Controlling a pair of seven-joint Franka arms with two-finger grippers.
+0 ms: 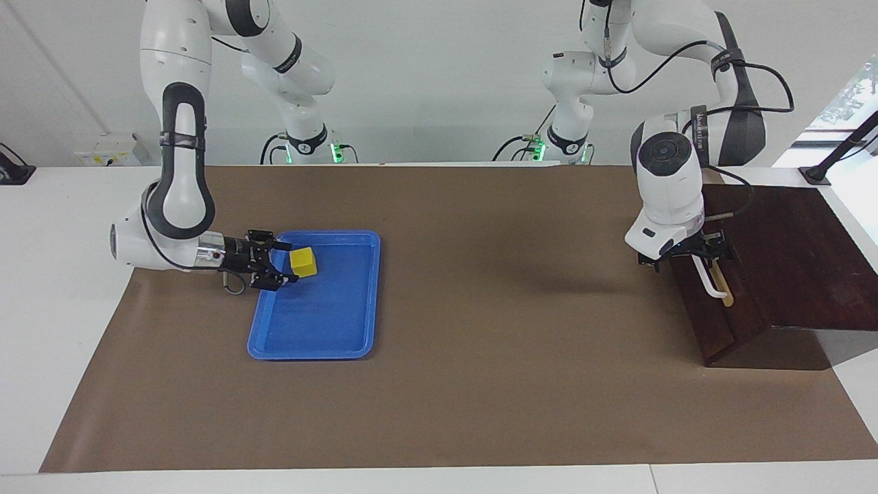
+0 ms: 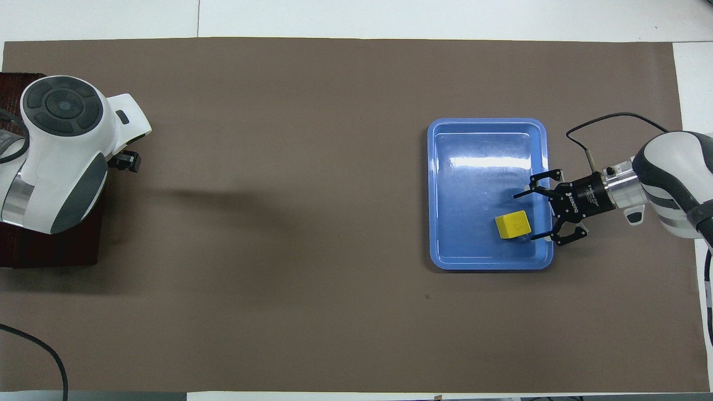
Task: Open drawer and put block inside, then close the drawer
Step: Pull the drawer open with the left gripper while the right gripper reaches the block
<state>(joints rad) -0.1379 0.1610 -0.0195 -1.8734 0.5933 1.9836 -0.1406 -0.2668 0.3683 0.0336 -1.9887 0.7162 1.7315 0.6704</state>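
Note:
The yellow block [image 1: 302,261] [image 2: 513,225] lies in the blue tray [image 1: 312,355] [image 2: 435,195], near the tray's end toward the robots. My right gripper [image 1: 282,261] [image 2: 525,217] lies low over the tray's rim, open, with the block at the mouth of its fingers and not gripped. The dark wooden box [image 1: 789,254] [image 2: 50,250] stands at the left arm's end of the table, its drawer [image 1: 717,329] closed. My left gripper [image 1: 689,252] hangs open at the upper end of the white handle [image 1: 713,287]. From overhead the wrist hides the handle and only one finger [image 2: 125,161] shows.
A brown mat [image 1: 480,309] covers the table, with bare mat between the tray and the box. White table edges border the mat. A black cable [image 2: 33,345] runs along the corner nearest the left arm.

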